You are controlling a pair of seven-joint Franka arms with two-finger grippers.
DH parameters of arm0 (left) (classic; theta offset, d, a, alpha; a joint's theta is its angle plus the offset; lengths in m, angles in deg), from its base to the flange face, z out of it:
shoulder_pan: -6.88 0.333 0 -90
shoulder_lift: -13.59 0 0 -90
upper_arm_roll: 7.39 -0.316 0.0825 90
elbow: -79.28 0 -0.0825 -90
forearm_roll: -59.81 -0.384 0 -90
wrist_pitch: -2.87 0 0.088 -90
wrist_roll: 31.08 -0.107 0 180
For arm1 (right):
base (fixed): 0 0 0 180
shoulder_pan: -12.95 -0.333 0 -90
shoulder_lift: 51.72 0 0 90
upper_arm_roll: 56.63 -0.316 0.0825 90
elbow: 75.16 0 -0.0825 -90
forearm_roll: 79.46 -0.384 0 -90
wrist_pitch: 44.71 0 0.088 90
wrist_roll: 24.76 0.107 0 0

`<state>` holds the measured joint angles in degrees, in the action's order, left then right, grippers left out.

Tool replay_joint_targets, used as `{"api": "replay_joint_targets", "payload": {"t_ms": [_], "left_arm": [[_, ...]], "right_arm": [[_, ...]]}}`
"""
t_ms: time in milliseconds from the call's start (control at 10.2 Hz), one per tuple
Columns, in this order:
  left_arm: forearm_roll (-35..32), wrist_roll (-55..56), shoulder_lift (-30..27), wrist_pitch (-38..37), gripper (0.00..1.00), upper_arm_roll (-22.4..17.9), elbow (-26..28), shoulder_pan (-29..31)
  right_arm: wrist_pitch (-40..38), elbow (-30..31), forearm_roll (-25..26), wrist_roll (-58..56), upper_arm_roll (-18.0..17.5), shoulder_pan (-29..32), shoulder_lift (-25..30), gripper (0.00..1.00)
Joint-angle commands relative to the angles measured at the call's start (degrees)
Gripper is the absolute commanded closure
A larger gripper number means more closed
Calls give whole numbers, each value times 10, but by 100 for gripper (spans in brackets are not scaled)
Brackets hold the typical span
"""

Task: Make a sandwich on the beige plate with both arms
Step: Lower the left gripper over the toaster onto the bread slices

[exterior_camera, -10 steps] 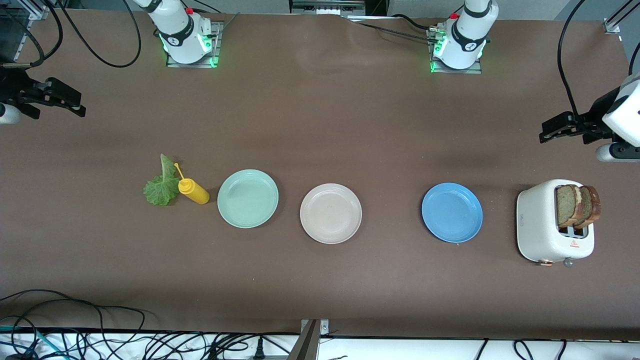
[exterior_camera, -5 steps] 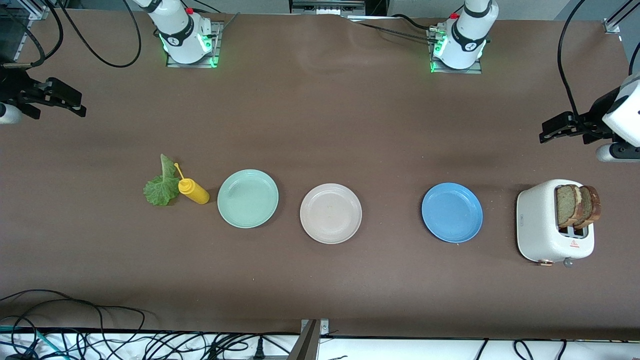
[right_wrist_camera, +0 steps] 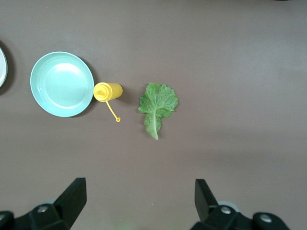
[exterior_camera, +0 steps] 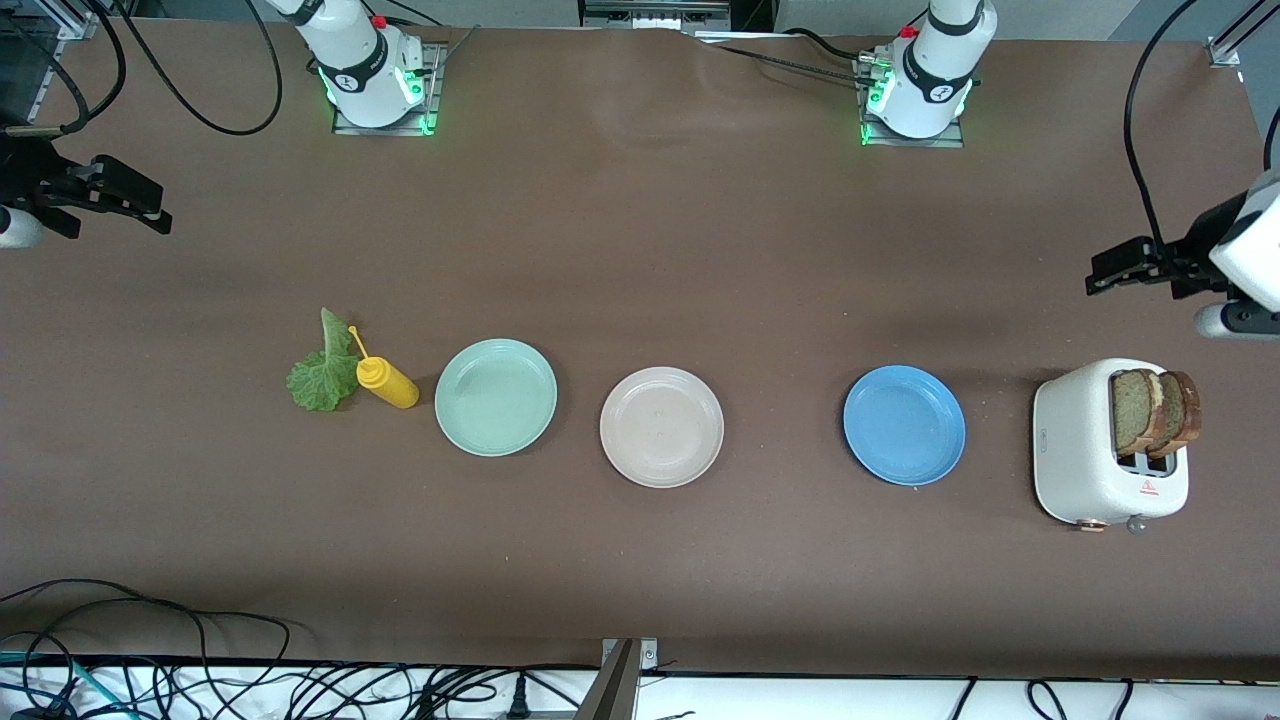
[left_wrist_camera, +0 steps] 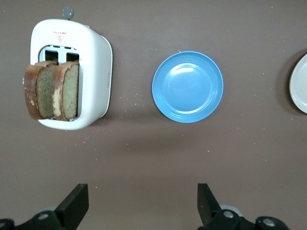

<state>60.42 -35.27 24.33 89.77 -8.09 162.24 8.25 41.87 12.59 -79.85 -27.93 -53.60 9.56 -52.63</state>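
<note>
Front view: left hand (exterior_camera: 1100,272), fingers wide and empty, hangs over the counter (exterior_camera: 640,250) near the toaster (exterior_camera: 1085,440) holding the bread (exterior_camera: 1150,408). Right hand (exterior_camera: 155,212), also wide and empty, is closer to the lettuce (exterior_camera: 320,378).

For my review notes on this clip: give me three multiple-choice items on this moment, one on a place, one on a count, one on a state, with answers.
1. Where are the bread slices?
A. On the beige plate
B. In the toaster
C. On the blue plate

2. How many plates lie on the table?
A. Two
B. Three
C. Four

3. How does the left gripper stand?
A. Jaws open, empty
B. Shut on bread
C. Shut on lettuce

Answers:
1 B: both slices stand up out of the toaster.
2 B: green plate, beige plate and blue plate.
3 A: the left wrist view shows wide jaws with nothing between.
</note>
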Motion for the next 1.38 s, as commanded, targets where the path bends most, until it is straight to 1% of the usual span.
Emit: {"api": "replay_joint_targets", "payload": {"t_ms": [0,295,492,886,1083,1280], "left_arm": [[-15,-48,29,24,0,0,-6,16],[-16,-101,66,65,0,-3,-6,38],[-15,-138,91,98,0,-12,-7,52],[-16,-139,125,150,0,-17,-6,65],[-17,-139,140,156,0,-17,-7,69],[-55,-138,149,169,0,-15,-7,69]], "right_arm": [[-5,-5,-9,-3,3,0,2,0],[-5,-5,-9,-3,2,0,2,0],[-5,-5,-9,-3,3,0,2,0],[-6,-5,-9,-3,3,0,2,0],[-6,-5,-9,-3,3,0,2,0],[-6,-5,-9,-3,3,0,2,0]]}}
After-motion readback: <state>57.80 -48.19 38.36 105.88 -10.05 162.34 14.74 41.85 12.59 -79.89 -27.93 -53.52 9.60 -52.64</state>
